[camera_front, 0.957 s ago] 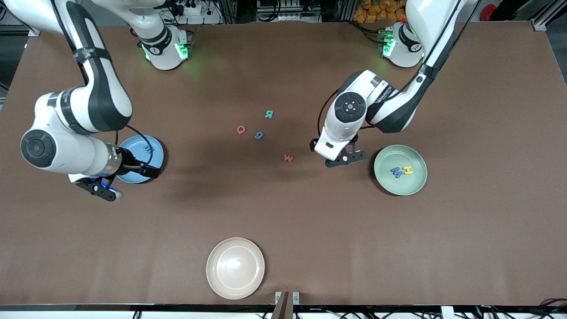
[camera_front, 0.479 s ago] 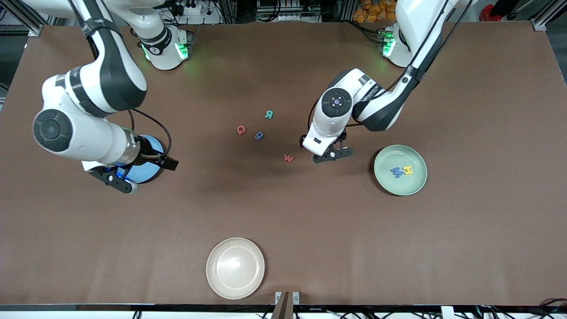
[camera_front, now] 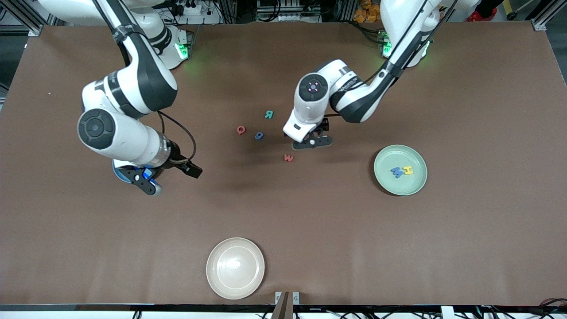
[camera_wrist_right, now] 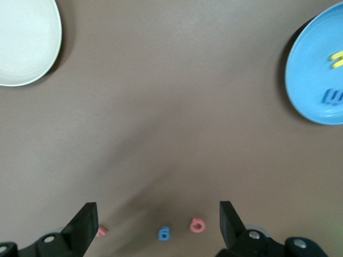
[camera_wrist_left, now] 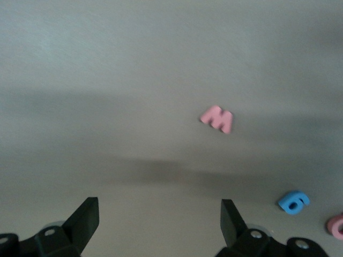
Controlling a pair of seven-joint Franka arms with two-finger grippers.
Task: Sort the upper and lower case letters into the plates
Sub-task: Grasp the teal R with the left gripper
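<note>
Over the table beside the red W (camera_front: pixel 289 157), the left gripper (camera_front: pixel 312 142) hangs wide open, while the right gripper (camera_front: pixel 170 177), also spread and empty, hovers by the blue plate (camera_front: pixel 118 172).

two letters (camera_front: pixel 402 171) in plate (camera_front: pixel 385 178); four letters (camera_front: pixel 259 135) mid-table

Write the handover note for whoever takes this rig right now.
Left gripper: open, empty, over the table by the red w.
Right gripper: open, empty, beside the blue plate.
Done: two letters in the green plate; two in the blue plate.
Left: red w, blue letter, red Q and teal R loose mid-table.
Beige plate holds nothing.
</note>
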